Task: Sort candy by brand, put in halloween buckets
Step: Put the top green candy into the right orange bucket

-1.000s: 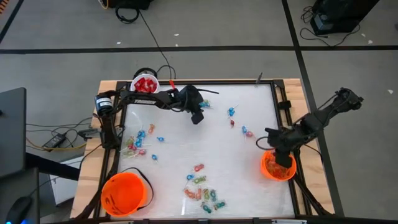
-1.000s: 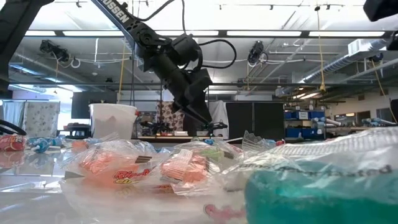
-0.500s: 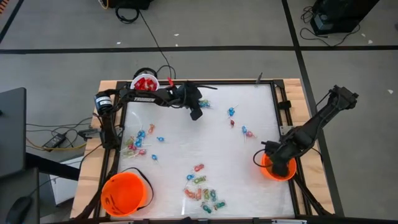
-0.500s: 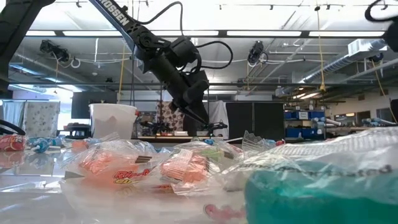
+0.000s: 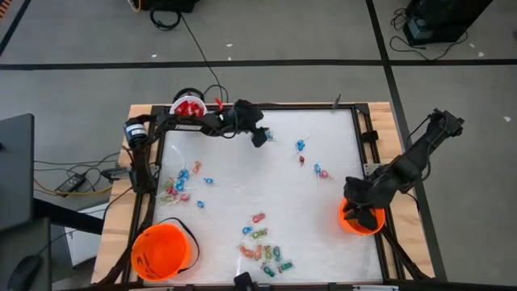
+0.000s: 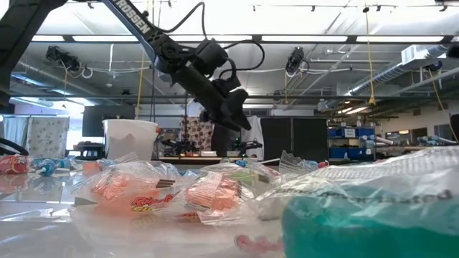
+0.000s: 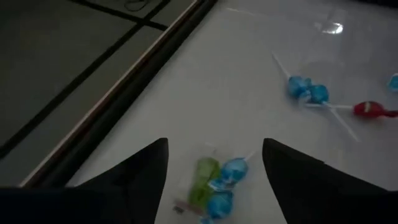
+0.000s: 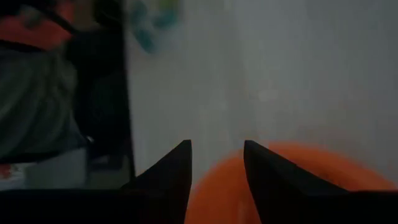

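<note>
White tabletop [image 5: 258,174] inside a wooden frame, grey floor around it. Left arm reaches along the far edge; left gripper [image 5: 258,136] hangs near far-centre, fingers spread, nothing between them. Just under it in its wrist view: a green wrapped piece [image 7: 202,180] touching two blue lollipops [image 7: 227,183]; beyond those, more blue lollipops [image 7: 308,92] and a red one [image 7: 368,109]. Right gripper [image 5: 361,212] sits over the right orange bucket [image 5: 349,222] at the near-right edge, fingers parted, no candy visible between them (bucket contents hidden by the arm). Left orange bucket [image 5: 161,250] at the near-left corner looks empty. White cup [image 5: 188,107] at the far-left edge holds red packets. Loose candy: a cluster by the left edge [image 5: 179,184], a mixed pile at near-centre [image 5: 265,250], a few lollipops right of centre [image 5: 311,162].
</note>
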